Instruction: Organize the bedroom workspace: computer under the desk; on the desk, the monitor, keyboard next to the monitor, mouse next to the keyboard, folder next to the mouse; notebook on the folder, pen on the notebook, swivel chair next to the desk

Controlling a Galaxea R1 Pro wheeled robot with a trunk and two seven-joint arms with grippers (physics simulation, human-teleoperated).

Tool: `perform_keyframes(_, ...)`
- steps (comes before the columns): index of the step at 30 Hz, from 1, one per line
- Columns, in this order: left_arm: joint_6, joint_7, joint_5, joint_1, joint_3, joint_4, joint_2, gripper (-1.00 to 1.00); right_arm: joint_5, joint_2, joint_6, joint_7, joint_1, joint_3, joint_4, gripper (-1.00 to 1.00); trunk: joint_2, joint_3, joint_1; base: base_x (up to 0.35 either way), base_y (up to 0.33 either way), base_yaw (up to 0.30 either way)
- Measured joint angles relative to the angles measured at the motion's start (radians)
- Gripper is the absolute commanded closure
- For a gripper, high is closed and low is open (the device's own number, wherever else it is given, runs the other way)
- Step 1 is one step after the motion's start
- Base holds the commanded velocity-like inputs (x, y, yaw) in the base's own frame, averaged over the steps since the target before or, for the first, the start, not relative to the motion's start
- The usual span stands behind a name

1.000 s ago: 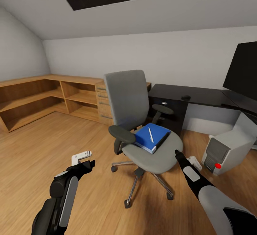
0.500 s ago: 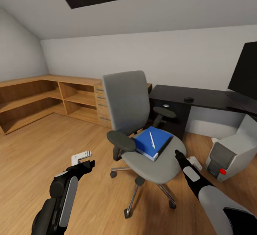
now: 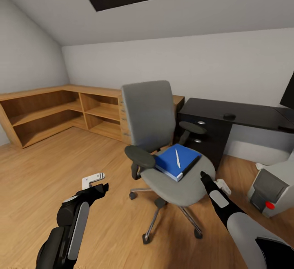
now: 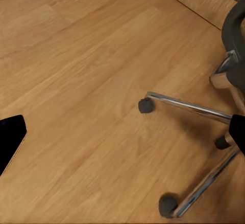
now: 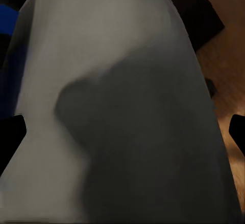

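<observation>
The grey swivel chair (image 3: 149, 113) stands on the wooden floor in front of the black desk (image 3: 253, 114). On its seat lies the blue folder (image 3: 173, 160) with the white pen (image 3: 177, 158) on top. A dark strip along the folder's right edge looks like the notebook (image 3: 192, 164). The mouse (image 3: 229, 116) rests on the desk, and the monitor (image 3: 288, 97) shows at the right border. The computer (image 3: 271, 189) sits on the floor, lower right. The keyboard's dark end shows on the desk at the right border. My left gripper (image 3: 96, 183) hangs open left of the chair base (image 4: 194, 111). My right gripper (image 3: 212, 181) is open at the seat's right edge (image 5: 122, 106).
A light wooden shelf unit (image 3: 53, 113) with a drawer chest runs along the left and back walls. The desk's dark drawer unit (image 3: 202, 132) stands right behind the chair. Open floor (image 3: 49, 179) lies to the left.
The whole view has swung left, so chair, desk and computer sit further right and most of the monitor has left the picture. Both arms keep their places in the view.
</observation>
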Motion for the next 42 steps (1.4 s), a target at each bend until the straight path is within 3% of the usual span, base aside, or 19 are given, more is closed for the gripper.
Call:
perform_keyframes(7,-0.001,-0.006,0.0,0.0,0.0,0.0,0.0,-1.0,0.006,-0.001,0.0,-0.002,0.0,-0.007,-0.001,-1.0,0.0,0.0,0.0,0.055,0.0,0.266)
perform_keyframes(25,-0.001,-0.006,0.0,0.0,0.0,0.0,0.0,-1.0,0.005,0.003,-0.002,0.001,0.0,-0.006,0.0,-1.0,0.0,-0.003,0.0,0.294,0.0,0.265)
perform_keyframes(42,0.0,-0.006,0.0,0.0,-0.002,0.0,0.0,-1.0,0.002,0.0,-0.001,0.003,0.0,0.003,-0.002,-1.0,0.0,-0.004,0.0,0.017,0.0,0.023)
